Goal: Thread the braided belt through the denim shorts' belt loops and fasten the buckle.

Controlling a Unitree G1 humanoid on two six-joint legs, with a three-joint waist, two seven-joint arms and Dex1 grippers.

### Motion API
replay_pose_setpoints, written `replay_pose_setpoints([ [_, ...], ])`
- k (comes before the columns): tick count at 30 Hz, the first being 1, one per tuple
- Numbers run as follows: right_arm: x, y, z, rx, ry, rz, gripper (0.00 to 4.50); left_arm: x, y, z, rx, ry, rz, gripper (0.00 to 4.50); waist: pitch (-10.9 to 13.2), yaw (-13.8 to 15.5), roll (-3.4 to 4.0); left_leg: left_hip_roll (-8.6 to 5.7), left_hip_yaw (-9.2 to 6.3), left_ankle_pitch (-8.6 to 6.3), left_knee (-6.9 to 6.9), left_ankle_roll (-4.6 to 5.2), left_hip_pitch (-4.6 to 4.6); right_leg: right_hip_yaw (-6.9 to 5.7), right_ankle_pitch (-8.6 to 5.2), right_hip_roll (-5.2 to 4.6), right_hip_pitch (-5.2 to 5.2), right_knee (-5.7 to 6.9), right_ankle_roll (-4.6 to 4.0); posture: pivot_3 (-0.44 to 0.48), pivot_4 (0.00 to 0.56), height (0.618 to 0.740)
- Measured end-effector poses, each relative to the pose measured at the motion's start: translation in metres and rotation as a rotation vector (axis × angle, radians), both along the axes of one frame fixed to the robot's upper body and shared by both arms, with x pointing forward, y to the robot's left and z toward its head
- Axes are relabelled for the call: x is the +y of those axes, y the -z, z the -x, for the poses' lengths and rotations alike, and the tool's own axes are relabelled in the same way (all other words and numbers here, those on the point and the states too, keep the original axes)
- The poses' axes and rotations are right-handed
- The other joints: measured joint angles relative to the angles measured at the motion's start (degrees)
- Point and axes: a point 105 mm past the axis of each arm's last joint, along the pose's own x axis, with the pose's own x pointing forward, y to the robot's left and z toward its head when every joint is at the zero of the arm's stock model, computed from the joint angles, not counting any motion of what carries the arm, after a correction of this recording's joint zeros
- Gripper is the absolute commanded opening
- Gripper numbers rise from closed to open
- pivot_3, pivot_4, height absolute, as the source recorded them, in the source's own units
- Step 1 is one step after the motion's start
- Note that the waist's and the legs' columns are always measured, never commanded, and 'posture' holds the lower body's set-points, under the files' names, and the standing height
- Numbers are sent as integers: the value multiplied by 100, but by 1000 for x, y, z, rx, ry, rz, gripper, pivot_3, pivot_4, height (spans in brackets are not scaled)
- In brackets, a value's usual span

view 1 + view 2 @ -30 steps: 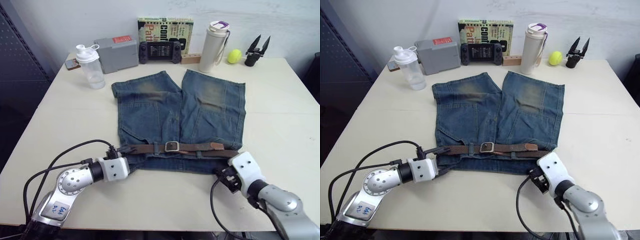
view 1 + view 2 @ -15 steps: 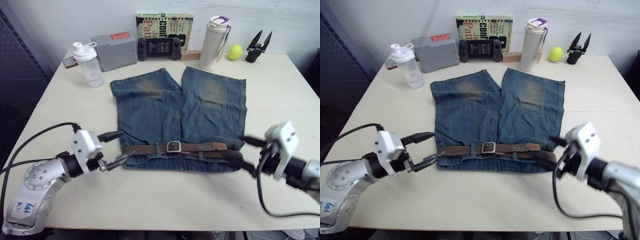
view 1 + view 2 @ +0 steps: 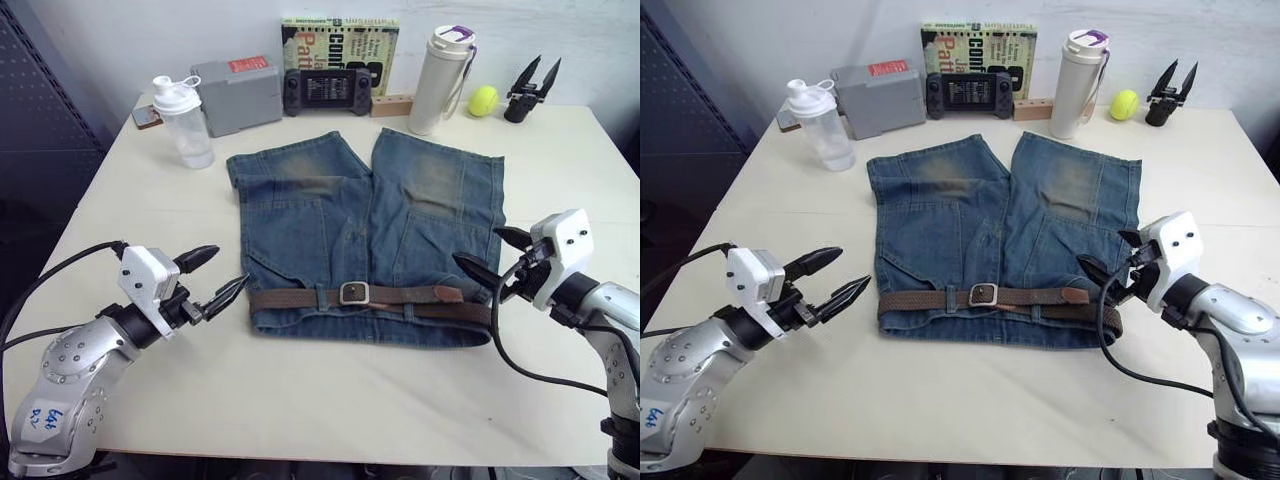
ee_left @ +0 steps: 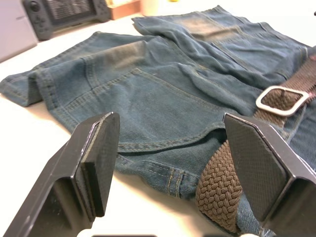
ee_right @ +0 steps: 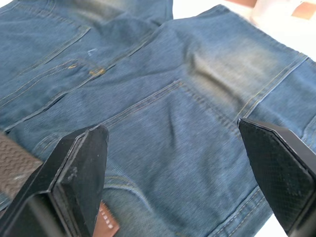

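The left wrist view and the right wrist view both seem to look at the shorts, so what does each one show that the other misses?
The left wrist view alone has the silver buckle, the braided belt curling round the waistband's end, and a game controller beyond. The right wrist view alone has a flat brown leather tab. Both share the denim shorts, seen between a pair of open black fingers.
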Motion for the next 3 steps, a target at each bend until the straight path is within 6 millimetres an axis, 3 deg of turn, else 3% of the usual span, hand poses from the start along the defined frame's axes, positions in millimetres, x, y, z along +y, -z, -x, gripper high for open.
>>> replay_pose_setpoints([
  [3,-1,-1,-2,-10,5,1,4459,0,0,0,2,-6,6,3659,0,6,0,0,0,3,6,-1,0,2,2,0,1,3,4,0,150,731],
])
